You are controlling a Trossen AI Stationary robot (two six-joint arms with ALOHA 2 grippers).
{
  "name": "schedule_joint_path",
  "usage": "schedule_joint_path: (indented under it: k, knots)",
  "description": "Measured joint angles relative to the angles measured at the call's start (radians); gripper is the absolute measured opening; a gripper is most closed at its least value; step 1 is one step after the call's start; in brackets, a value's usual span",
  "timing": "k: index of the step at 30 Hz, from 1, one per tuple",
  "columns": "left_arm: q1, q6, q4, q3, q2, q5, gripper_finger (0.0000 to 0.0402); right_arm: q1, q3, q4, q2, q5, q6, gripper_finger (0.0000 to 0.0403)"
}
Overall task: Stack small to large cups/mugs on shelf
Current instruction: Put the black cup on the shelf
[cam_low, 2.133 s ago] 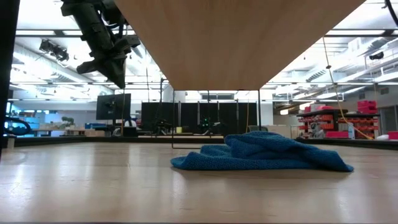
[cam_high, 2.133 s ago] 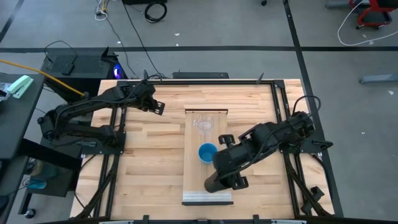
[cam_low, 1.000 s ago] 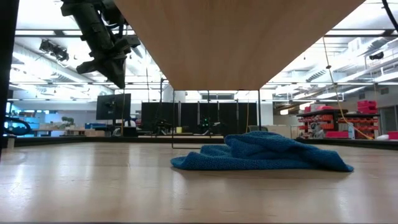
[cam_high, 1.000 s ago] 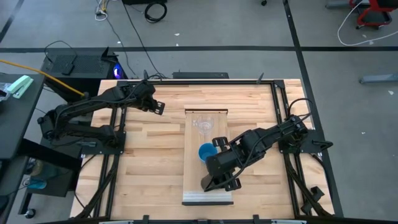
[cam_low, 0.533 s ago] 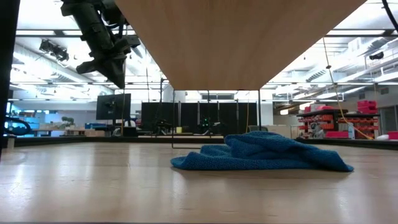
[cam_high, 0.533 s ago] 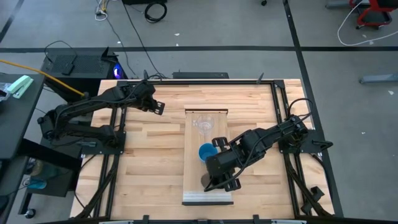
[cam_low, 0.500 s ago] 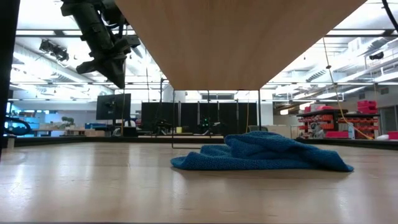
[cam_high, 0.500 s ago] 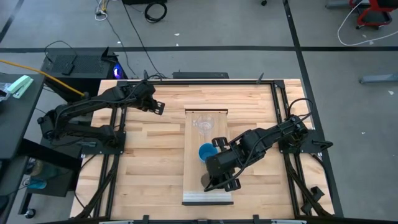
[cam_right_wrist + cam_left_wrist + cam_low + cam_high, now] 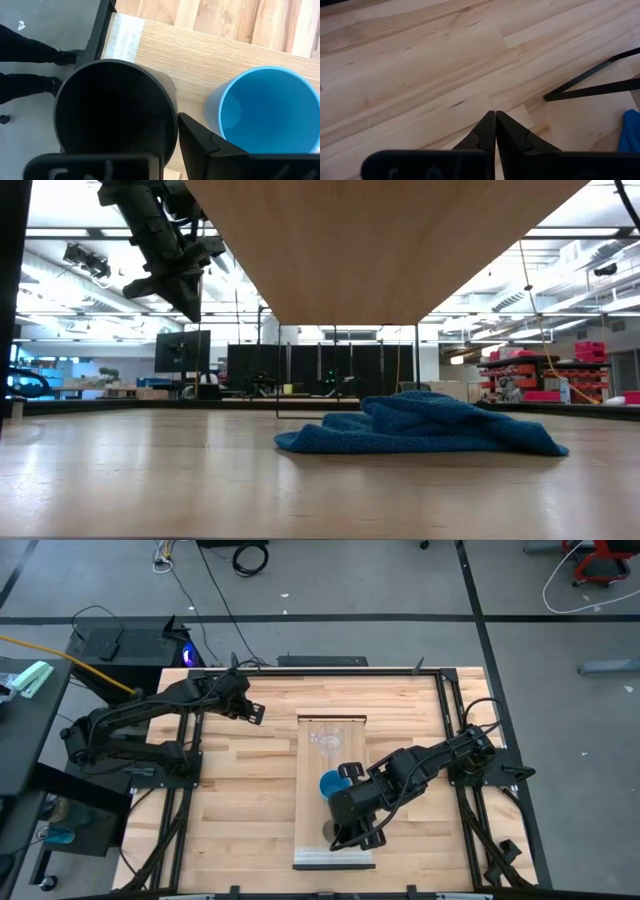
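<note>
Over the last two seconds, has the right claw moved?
Yes. The right claw moved a little to the left across the shelf, and slightly down.

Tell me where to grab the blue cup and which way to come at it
Grip the blue cup by its rim, coming from above. It stands upright and open-topped on the shelf, with the black cup close beside it, so one finger inside and one outside the wall, on the side away from the black cup, probably fits best.
</note>
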Motion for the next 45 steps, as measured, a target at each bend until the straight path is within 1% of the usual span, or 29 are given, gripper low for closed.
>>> schedule_joint_path:
  k: [5, 15, 23, 27, 34, 39, 45]
  knots:
    - [0.000, 0.000, 0.000, 0.000, 0.000, 0.000, 0.0024, 0.000, 0.000, 0.003, 0.000, 0.000, 0.000, 0.0060]
    - [0.000, 0.000, 0.000, 0.000, 0.000, 0.000, 0.0014, 0.000, 0.000, 0.021, 0.000, 0.000, -0.004, 0.0060]
    - [0.000, 0.000, 0.000, 0.000, 0.000, 0.000, 0.0024, 0.000, 0.000, 0.026, 0.000, 0.000, -0.004, 0.0060]
    - [0.000, 0.000, 0.000, 0.000, 0.000, 0.000, 0.0020, 0.000, 0.000, 0.027, 0.000, 0.000, -0.005, 0.0061]
    - [0.000, 0.000, 0.000, 0.000, 0.000, 0.000, 0.0014, 0.000, 0.000, 0.027, 0.000, 0.000, -0.004, 0.0080]
    - [0.000, 0.000, 0.000, 0.000, 0.000, 0.000, 0.0021, 0.000, -0.001, 0.028, 0.000, 0.000, -0.004, 0.0096]
    - [0.000, -0.001, 0.000, 0.000, 0.000, 0.000, 0.0022, -0.010, -0.001, 0.035, 0.000, 0.000, -0.004, 0.0104]
